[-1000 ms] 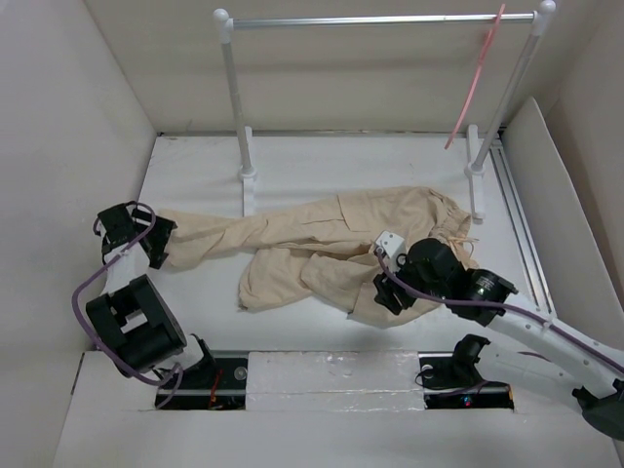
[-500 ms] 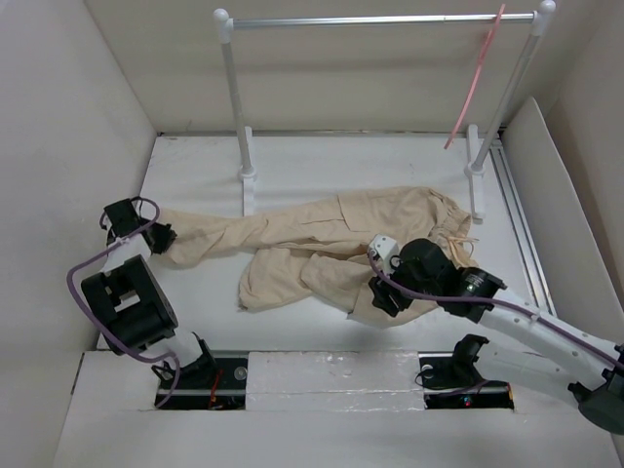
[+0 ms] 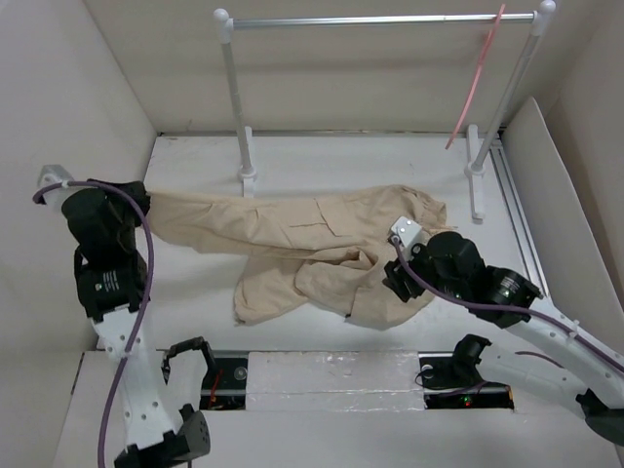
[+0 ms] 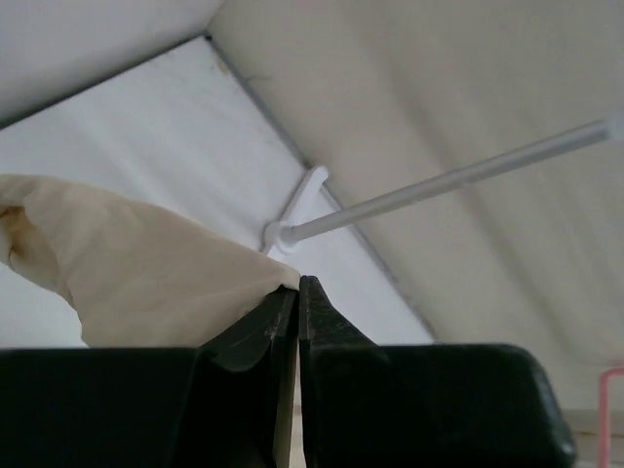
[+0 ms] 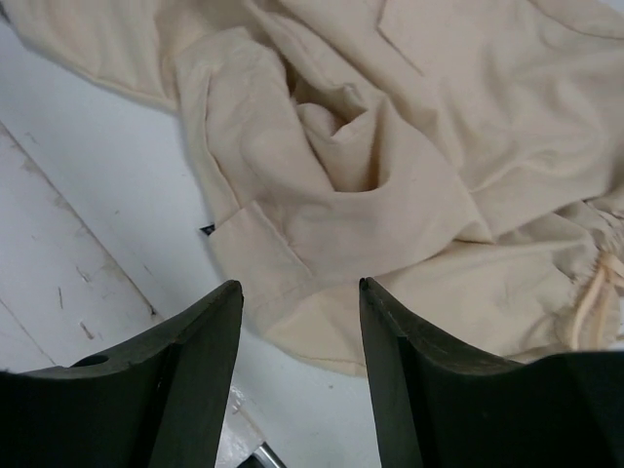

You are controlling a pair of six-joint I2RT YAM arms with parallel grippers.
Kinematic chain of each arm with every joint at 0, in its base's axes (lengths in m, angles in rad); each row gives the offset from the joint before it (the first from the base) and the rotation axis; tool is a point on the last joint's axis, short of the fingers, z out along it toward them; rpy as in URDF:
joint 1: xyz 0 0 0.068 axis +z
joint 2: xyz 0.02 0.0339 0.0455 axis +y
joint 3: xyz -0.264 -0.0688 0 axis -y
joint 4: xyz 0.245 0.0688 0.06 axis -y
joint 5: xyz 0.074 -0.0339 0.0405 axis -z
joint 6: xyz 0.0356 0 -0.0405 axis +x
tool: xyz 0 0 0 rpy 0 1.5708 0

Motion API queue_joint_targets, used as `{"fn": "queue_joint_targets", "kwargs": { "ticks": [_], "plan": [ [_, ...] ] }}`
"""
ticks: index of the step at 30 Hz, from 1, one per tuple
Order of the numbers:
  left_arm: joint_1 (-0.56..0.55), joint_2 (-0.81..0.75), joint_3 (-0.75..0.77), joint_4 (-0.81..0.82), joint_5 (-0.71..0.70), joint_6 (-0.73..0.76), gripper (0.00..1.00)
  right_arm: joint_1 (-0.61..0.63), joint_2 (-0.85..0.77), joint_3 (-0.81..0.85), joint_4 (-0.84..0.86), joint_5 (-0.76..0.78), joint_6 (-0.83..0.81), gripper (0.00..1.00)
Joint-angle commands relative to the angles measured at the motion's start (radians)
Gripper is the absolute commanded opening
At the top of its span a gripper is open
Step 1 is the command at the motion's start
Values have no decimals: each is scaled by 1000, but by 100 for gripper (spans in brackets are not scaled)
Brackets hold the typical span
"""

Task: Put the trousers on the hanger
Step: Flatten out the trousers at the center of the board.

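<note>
Overhead, hanger point(image 3: 468, 88) dangles from rail point(image 3: 380, 19); trousers point(image 3: 322, 234) sprawl below.

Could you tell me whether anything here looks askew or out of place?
The soft beige cloth trousers lie crumpled on the white table, one leg doubled back, the other stretched left in the shut left tool. The salmon-pink plastic hanger hangs slanted on the silver rail.

Plain beige trousers point(image 3: 292, 219), salmon-pink hanger point(image 3: 474, 83), silver rail point(image 3: 380, 19) (its posts point(image 3: 234, 88) white), white table point(image 3: 195, 278).
</note>
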Motion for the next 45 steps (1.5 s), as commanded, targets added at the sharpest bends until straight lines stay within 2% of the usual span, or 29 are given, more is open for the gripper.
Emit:
{"fn": "queue_joint_targets", "kwargs": {
  "ticks": [1, 5, 8, 9, 11, 12, 13, 14, 15, 16, 17, 19, 20, 21, 23, 24, 25, 28, 29, 30, 32, 34, 35, 36, 38, 40, 42, 43, 45],
  "plan": [
    [0, -18, 78, -146, -76, -29, 0, 3, -6, 73, -33, 81, -22, 57],
    [0, 98, 140, -89, -73, -15, 0, -40, 36, 109, -36, 96, -59, 58],
    [0, 294, 158, 35, -62, 0, 0, -95, 78, 134, -32, 90, -88, 59],
    [0, 428, 225, 86, -70, 14, 0, -109, 84, 148, -33, 90, -100, 59],
    [0, 588, 340, 78, -84, 41, 0, -150, 95, 159, -39, 91, -109, 59],
    [-9, 758, 494, 48, -93, 61, 0, -159, 98, 163, -41, 91, -115, 59],
    [-9, 838, 584, 11, -107, 74, 0, -169, 107, 175, -56, 96, -116, 60],
    [-9, 920, 664, -24, -111, 113, 13, -178, 112, 177, -65, 105, -116, 60],
    [-9, 1051, 807, -113, -126, 117, 16, -190, 115, 172, -70, 136, -105, 61],
    [-9, 1086, 839, -147, -137, 111, 21, -201, 118, 151, -74, 148, -97, 62],
    [-9, 1098, 829, -146, -139, 112, 33, -237, 122, 137, -74, 162, -86, 65],
    [14, 1033, 644, -36, -84, 103, 47, -337, 141, 76, -32, 174, -65, 74],
    [14, 1033, 643, -35, -84, 103, 49, -337, 148, 59, -9, 174, -65, 76],
    [14, 982, 550, -12, -75, 85, 49, -436, 161, 45, 23, 138, -69, 78],
    [23, 886, 449, 49, -49, 77, 57, -547, 190, 5, 155, 76, -77, 85],
    [9, 846, 357, 58, -29, 72, 58, -664, 237, -5, 204, 3, -76, 86],
    [-9, 809, 308, 74, -27, 77, 58, -716, 269, -15, 306, -57, -70, 88],
    [-159, 634, 122, 97, -30, 104, 55, -863, 435, -32, 491, -178, -22, 91],
    [-270, 538, 79, 97, -32, 107, 54, -888, 485, -20, 516, -213, -13, 92],
    [-328, 493, -19, 94, -51, 101, 53, -903, 533, 5, 553, -268, -1, 92],
    [-406, 360, -116, 69, -59, 52, 53, -903, 670, 37, 637, -312, 0, 93],
    [-454, 239, -342, 45, 22, -18, 58, -891, 816, 109, 662, -394, -5, 95],
    [-454, 203, -343, 31, 22, -18, 58, -891, 817, 109, 662, -395, -2, 95],
    [-454, 168, -434, 17, 48, -27, 62, -891, 837, 117, 673, -410, 6, 96],
    [-454, 79, -496, -42, 62, -64, 70, -873, 882, 131, 686, -413, 16, 97],
    [-454, 31, -556, -72, 83, -80, 70, -861, 914, 142, 735, -454, 32, 98],
    [-454, -23, -592, -106, 80, -97, 75, -850, 960, 159, 755, -481, 50, 96],
    [-454, -32, -607, -106, 87, -106, 79, -835, 969, 159, 774, -475, 81, 92],
    [-454, -18, -627, -98, 128, -120, 80, -822, 989, 152, 775, -430, 104, 72]
  ]
}}
